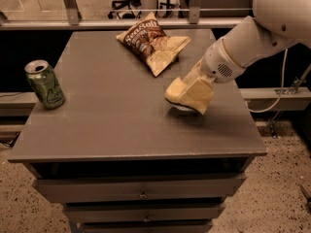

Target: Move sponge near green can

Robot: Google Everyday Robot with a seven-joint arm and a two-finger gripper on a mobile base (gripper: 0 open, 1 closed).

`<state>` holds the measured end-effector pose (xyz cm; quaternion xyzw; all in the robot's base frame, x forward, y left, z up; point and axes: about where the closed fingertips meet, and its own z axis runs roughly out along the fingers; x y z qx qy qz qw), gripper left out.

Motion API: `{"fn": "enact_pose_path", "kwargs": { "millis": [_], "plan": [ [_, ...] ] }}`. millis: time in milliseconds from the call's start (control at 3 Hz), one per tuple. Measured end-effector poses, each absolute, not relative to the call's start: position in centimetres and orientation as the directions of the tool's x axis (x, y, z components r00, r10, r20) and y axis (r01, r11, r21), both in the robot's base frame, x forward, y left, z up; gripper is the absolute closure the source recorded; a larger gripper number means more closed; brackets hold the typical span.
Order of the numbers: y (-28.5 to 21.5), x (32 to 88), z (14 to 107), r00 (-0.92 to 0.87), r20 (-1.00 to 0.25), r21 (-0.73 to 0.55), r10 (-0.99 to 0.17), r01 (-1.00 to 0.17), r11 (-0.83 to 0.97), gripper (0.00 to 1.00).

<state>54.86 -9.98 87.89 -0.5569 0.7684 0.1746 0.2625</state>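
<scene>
Toward the right side of the grey worktop point(112, 115), the gripper point(194, 93) is seen angled down from the white arm point(248, 42), with its jaws closed on the sponge point(176, 91). The sponge is judged to be held just clear of the surface, since a dark shadow lies directly under it. Its left end projects from the jaws toward the middle of the worktop. The pale foam is hard to separate from the pale pads, so its long axis cannot be fixed with confidence, though it appears to run roughly left to right, tilted.

The green can point(45, 84) stands upright near the left edge, well apart from the sponge and at about the same depth. The coming move is therefore judged to be an almost straight carry to the left over bare worktop, made by the 1 arm available. The brown and cream chip bag point(151, 41) lies at the back, behind that line, and should not be met.

Care is called for at the end of the carry. The can sits close to the edge and could be knocked off if the sponge is brought in too far, so the sponge is best set down just beside it.
</scene>
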Motion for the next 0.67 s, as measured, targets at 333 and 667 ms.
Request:
{"fn": "enact_pose_path", "kwargs": {
  "millis": [333,667],
  "plan": [
    [-10.0,54.9,87.9,-0.242,-0.598,-0.024,-0.764,-0.948,0.319,1.00],
    [-6.1,56.8,89.2,-0.198,-0.638,-0.060,-0.744,-0.951,0.304,1.00]
  ]
}}
